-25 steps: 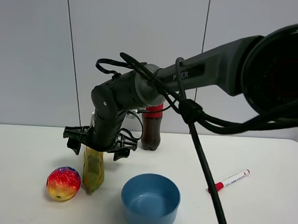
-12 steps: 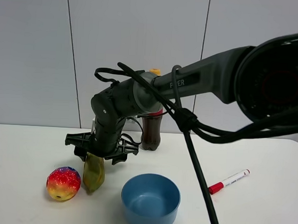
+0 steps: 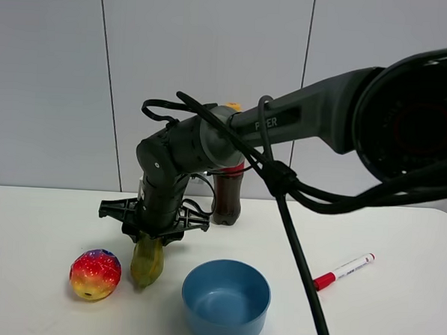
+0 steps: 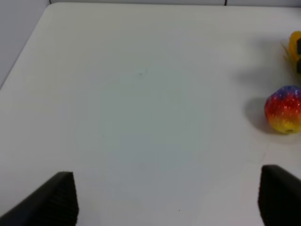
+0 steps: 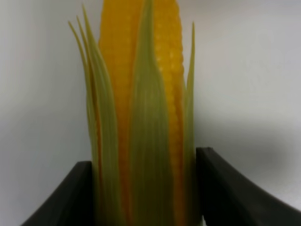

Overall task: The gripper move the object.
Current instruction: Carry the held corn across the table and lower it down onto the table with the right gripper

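My right gripper [image 3: 152,233], a black claw with wide side brackets on a dark grey arm, reaches across to the left of the table. It is shut on the toy corn cob [image 3: 146,262], which hangs below it with its lower end at the table top. In the right wrist view the yellow-green cob [image 5: 141,103] stands between the two black fingers [image 5: 70,197]. My left gripper [image 4: 164,200] is open and empty over bare table; it does not show in the exterior view. A yellow bit of the cob [image 4: 295,44] shows at the left wrist view's edge.
A round red-yellow-blue fruit toy [image 3: 95,274] lies just left of the cob and shows in the left wrist view [image 4: 283,109]. A blue bowl [image 3: 225,301] stands to the right. A red-labelled cola bottle [image 3: 227,194] stands behind. A red-capped marker [image 3: 344,270] lies farther right.
The right gripper has sunk a little lower over the cob, so less of the cob shows below it. The cob's lower end has shifted a little to the right on the table.
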Controlling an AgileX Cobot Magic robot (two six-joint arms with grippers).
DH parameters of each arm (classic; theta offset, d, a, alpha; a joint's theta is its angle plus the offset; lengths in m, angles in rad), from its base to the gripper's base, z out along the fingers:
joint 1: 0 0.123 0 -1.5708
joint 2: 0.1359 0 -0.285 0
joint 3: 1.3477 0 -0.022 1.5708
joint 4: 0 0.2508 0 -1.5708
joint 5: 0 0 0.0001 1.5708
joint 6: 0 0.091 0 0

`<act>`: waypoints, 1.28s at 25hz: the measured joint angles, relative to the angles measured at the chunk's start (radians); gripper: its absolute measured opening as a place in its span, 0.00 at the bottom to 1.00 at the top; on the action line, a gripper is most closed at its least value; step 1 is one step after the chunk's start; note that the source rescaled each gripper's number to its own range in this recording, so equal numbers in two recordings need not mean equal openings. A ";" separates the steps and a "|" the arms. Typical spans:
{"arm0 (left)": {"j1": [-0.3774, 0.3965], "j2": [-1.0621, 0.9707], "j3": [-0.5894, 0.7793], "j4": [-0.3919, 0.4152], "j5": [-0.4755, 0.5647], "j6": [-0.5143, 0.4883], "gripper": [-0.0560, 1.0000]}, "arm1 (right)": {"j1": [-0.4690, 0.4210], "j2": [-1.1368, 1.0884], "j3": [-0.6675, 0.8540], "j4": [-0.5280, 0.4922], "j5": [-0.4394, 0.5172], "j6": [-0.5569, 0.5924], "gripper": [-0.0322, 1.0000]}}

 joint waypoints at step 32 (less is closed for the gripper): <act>0.000 0.000 0.000 0.000 0.000 0.000 1.00 | -0.041 -0.711 -0.120 -0.104 0.385 -0.480 0.03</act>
